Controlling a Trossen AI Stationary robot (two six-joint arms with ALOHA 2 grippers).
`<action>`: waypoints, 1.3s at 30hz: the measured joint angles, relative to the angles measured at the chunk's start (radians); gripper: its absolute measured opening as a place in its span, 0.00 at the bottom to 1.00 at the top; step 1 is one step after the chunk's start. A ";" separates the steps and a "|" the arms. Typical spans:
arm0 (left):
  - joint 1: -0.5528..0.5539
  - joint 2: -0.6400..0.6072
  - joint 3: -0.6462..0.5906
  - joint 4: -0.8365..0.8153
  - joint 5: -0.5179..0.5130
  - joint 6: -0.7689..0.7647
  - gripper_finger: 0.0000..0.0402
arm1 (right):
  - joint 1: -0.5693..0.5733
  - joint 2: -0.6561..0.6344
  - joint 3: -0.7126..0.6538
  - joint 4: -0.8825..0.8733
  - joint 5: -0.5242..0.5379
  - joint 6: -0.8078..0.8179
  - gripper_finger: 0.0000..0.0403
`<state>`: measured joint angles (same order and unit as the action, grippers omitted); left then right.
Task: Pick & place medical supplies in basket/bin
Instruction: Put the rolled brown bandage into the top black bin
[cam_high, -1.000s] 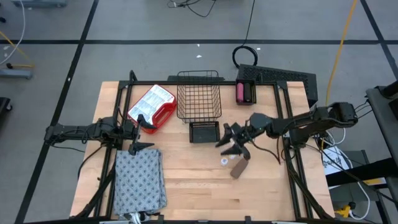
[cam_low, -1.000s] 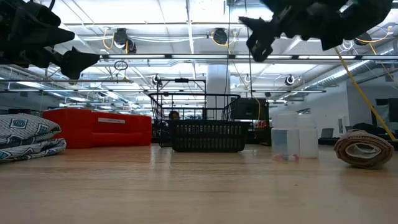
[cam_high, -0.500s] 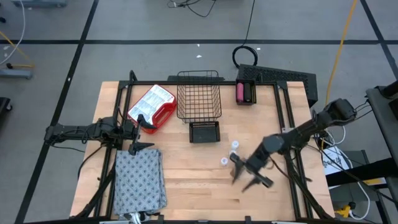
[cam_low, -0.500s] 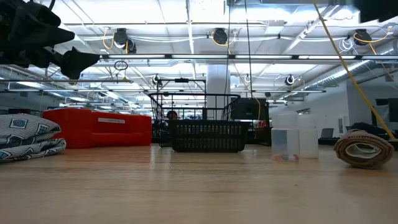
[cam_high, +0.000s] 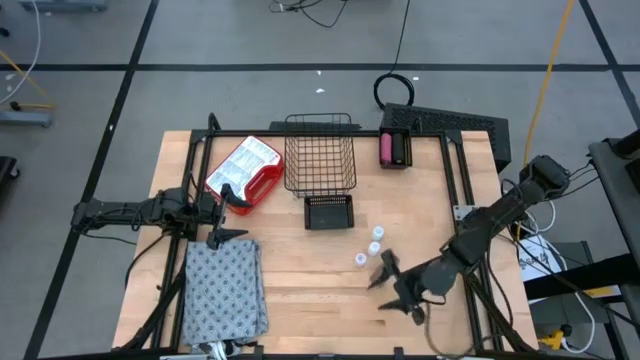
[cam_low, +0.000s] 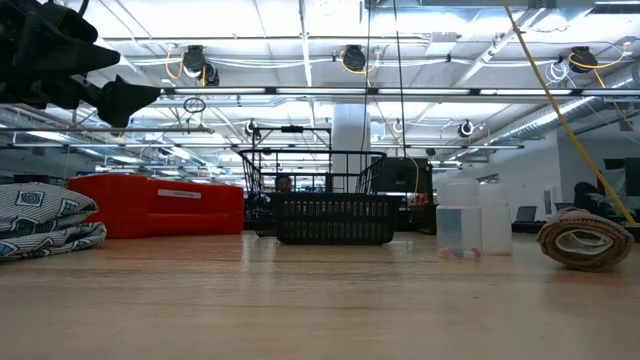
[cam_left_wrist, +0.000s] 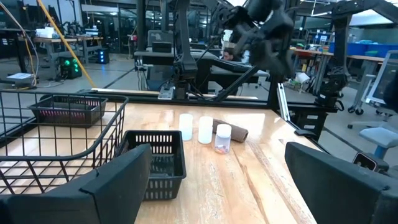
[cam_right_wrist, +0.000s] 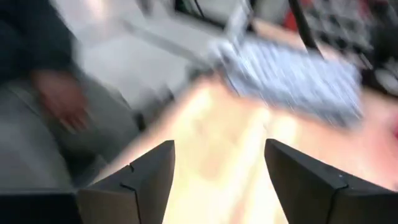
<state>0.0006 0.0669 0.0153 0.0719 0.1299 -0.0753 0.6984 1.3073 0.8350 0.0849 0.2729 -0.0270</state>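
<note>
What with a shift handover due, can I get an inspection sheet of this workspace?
Surface: wooden table, no spills seen.
Job's things: three vials and brown roll loose on the table; cloth folded; pink block in a holder; basket empty.
Clutter: red box; small bin.
Grippers: left gripper open by the cloth; right gripper open near the vials.
Cables: black coil, yellow cable on the floor.
Surroundings: a person, blurred.

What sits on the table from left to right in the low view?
Folded patterned cloth → red container → wire basket → white vials → brown roll.
</note>
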 joint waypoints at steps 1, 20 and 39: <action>0.000 0.000 0.000 0.000 0.000 0.000 0.93 | 0.000 0.001 0.002 -0.072 0.041 0.010 0.60; 0.000 0.000 0.000 0.000 0.000 0.000 0.93 | -0.122 0.000 -0.249 -0.346 0.041 0.142 0.57; 0.000 0.000 0.000 0.000 0.000 0.000 0.93 | -0.123 0.002 -0.308 -0.082 -0.430 0.325 0.56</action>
<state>0.0002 0.0669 0.0151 0.0715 0.1302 -0.0755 0.5751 1.3094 0.5274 0.0024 -0.1569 0.2983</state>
